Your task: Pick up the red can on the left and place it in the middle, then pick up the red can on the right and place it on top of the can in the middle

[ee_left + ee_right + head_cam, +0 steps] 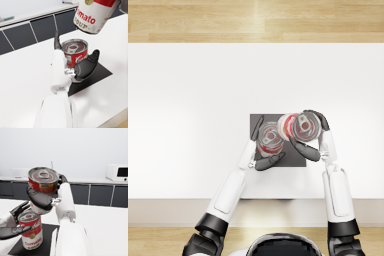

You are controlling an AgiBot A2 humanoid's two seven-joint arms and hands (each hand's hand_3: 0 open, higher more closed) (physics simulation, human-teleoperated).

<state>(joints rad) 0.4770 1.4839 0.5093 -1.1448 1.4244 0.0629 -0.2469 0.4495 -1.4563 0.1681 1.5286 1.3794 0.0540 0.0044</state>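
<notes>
Gripping a red soup can [43, 183] in the air, the right hand [41, 199] holds it tilted, above and just to the right of the second red can [30, 229], clear of its lid. That lower can stands upright on the dark square mat [295, 157] on the white table [188, 125]. Around it the left hand [83, 68] is spread, thumb one side, fingers the other; whether they touch the can I cannot tell.
</notes>
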